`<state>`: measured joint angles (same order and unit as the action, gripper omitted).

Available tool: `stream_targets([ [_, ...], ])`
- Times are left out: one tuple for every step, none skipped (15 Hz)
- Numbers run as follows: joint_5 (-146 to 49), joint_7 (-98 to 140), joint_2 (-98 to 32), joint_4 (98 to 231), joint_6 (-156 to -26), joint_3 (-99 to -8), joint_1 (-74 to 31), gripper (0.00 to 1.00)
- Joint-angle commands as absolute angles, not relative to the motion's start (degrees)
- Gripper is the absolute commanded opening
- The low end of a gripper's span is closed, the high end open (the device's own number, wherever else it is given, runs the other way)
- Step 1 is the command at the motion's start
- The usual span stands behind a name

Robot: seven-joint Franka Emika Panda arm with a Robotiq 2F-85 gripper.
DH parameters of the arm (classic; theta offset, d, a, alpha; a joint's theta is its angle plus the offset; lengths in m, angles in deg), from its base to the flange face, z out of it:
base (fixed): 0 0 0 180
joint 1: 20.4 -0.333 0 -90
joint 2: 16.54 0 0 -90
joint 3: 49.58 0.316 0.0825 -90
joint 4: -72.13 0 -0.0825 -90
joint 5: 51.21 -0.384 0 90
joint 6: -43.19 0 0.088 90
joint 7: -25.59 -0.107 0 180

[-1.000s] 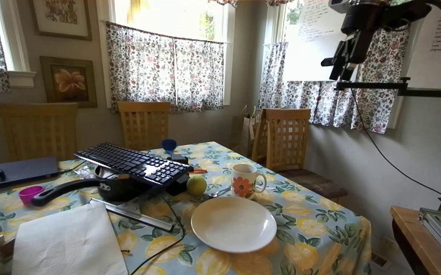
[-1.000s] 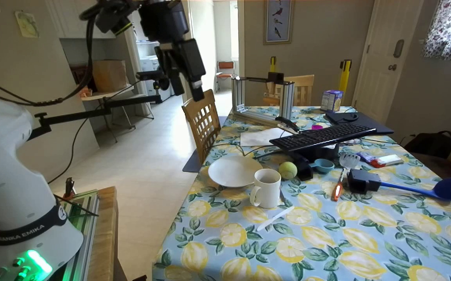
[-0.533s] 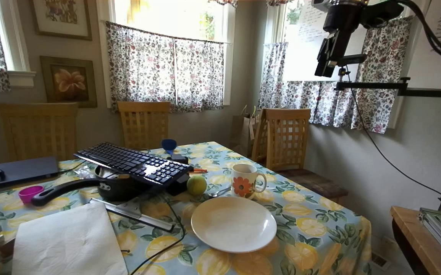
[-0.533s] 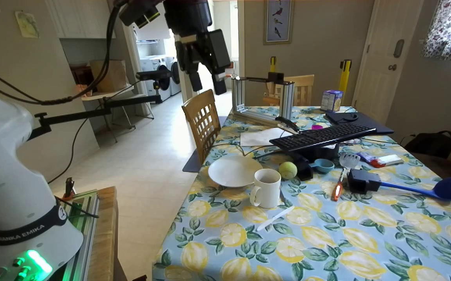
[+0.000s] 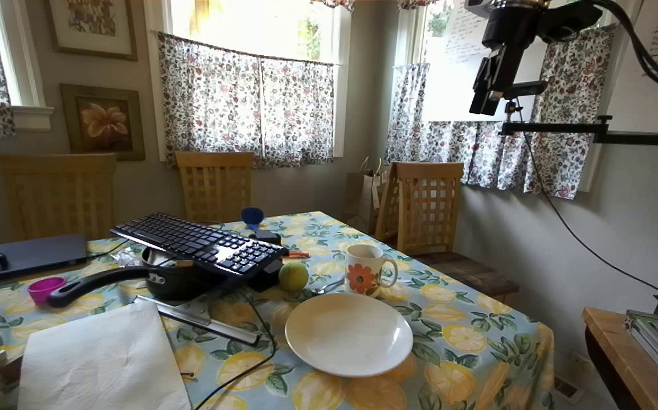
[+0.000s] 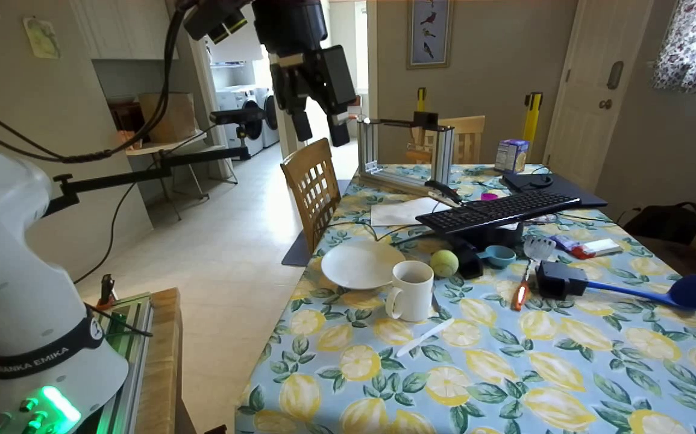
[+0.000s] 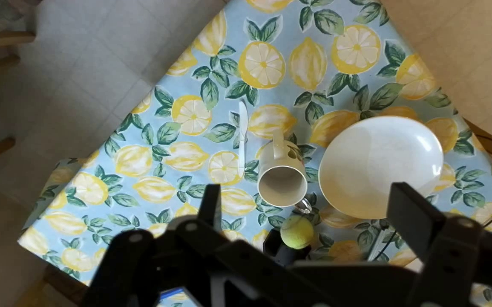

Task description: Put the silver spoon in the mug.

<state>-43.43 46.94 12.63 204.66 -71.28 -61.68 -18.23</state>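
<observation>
The cream mug [image 5: 361, 267] with an orange flower stands upright on the lemon-print tablecloth. It also shows in the other views [image 6: 411, 292] [image 7: 282, 186]. The silver spoon [image 5: 327, 287] lies on the cloth beside the mug, between it and the ball. In the wrist view only a shiny piece of the spoon [image 7: 304, 206] shows past the mug's rim; the mug hides the rest. My gripper [image 6: 322, 132] is open and empty, high above the table, in an exterior view [image 5: 485, 102] too. In the wrist view the mug and spoon appear between its fingers [image 7: 305, 192].
A white plate [image 5: 348, 335] lies close to the mug. A tennis ball [image 6: 444, 263] sits near the spoon. A white knife [image 6: 425, 337] lies beside the mug. A black keyboard [image 6: 498, 211] rests on a pile of things. A spatula [image 6: 522, 295] and blue ladle [image 6: 692, 293] lie farther along.
Over the first half second my open gripper moved toward the table side, leftward or rightward depending on the exterior view, and turned slightly. Since then it has stayed still. The table things have not moved.
</observation>
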Motion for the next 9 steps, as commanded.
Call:
stream_targets([
  [-43.76, 47.19, 12.54, 204.57, -71.21, -61.16, -17.61, 1.00],
  [-43.24, 47.52, 12.21, 204.44, -71.85, -61.21, -17.49, 1.00],
  [-42.08, 48.48, 11.41, 203.71, -72.11, -61.36, -17.25, 1.00],
  [-41.45, 50.36, 10.87, 203.12, -72.67, -61.85, -17.34, 1.00],
  [-40.01, 52.58, 10.13, 202.41, -73.12, -62.15, -17.22, 1.00],
  [-38.98, 54.86, 9.58, 201.96, -73.79, -62.60, -17.24, 1.00],
  [-37.53, 58.25, 8.36, 201.06, -75.17, -63.40, -17.27, 1.00],
  [-36.64, 61.59, 7.20, 200.28, -76.84, -64.31, -17.48, 1.00],
  [-36.10, 65.26, 5.09, 198.51, -77.88, -65.46, -17.64, 1.00],
])
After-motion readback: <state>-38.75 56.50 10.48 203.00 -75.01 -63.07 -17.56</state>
